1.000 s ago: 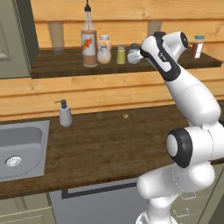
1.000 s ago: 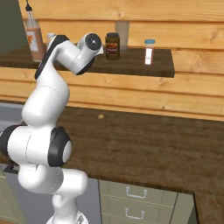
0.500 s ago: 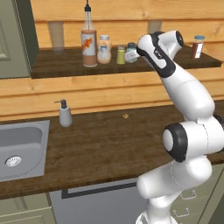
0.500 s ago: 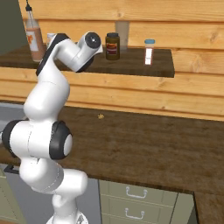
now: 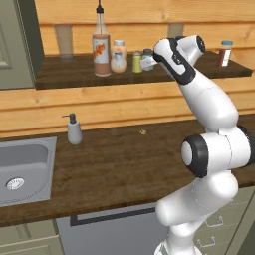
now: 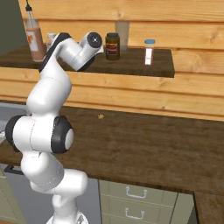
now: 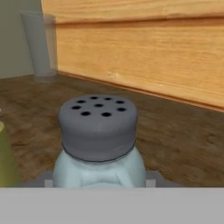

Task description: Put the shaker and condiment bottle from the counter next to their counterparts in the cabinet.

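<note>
On the cabinet's shelf board point(image 5: 69, 74) the pale-blue shaker point(image 5: 147, 58) with its grey cap stands right beside the yellow-green shaker point(image 5: 137, 62). My gripper point(image 5: 151, 63) is shut on the pale-blue shaker. The hand view looks down on that shaker point(image 7: 98, 144) from close by, its holed cap upright, with the yellow-green shaker point(image 7: 6, 157) at the left edge. The tall condiment bottle point(image 5: 101, 50) of orange-brown sauce stands further left on the shelf, next to the squat peach bottle point(image 5: 118, 56). From the right side, my arm hides the shaker; the condiment bottle point(image 6: 34, 37) shows there.
A clear glass point(image 5: 63, 41) stands at the shelf's left, by the grey-green door point(image 5: 15, 45). A dark jar point(image 6: 112, 46) and a small blue-capped bottle point(image 6: 149, 51) occupy the shelf's right. Below, the counter point(image 5: 124, 164) holds a pump dispenser point(image 5: 74, 130) and the steel sink point(image 5: 20, 169).
My hand has carried the pale-blue shaker a little to the left along the shelf, closer to the yellow-green shaker. The grip has stayed shut.
</note>
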